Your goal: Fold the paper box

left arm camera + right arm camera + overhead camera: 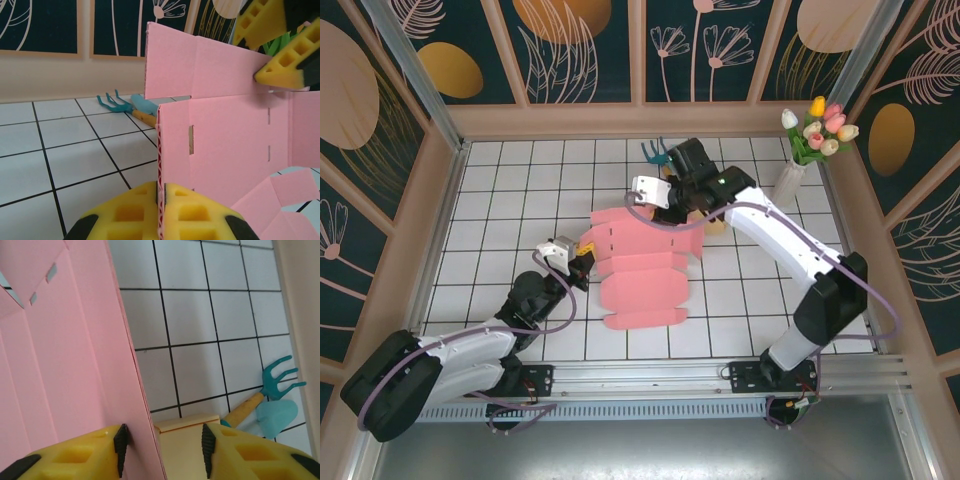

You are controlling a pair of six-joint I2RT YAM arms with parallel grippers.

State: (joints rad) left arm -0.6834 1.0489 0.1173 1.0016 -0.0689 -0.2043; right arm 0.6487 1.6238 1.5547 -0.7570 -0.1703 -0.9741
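Left claw (161, 212) grips left edge of pink paper box (642, 275) — right claw (162, 442) straddles its raised flap (95, 350) toward far edge of table (510, 180), jaws apart.

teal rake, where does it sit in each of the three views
Top external: teal rake lies upper middle, on the tiles beyond the far end of the pink paper box.
Left wrist: teal rake lies left of centre, by the back wall, left of the upright pink panel.
Right wrist: teal rake lies at the right edge, above a teal trowel.
Shared landmark: the pink paper box.
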